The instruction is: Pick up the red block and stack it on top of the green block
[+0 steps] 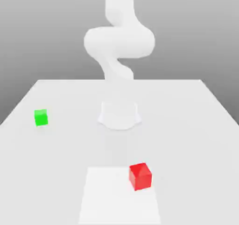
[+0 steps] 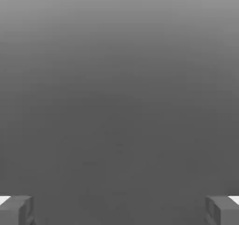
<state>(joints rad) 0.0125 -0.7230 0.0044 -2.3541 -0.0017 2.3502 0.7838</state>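
Gripper (image 2: 119,210) fingers (image 2: 16,210) stand spread wide apart in the hand view, with nothing between them. On the white table (image 1: 196,126), the red block (image 1: 140,175) sits near the front edge in the exterior view, right of centre. The green block (image 1: 41,117) rests well apart from it, toward the exterior view's left. The white robot arm (image 1: 119,42) rises from its base behind the red block.

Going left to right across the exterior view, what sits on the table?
green block → robot base → red block
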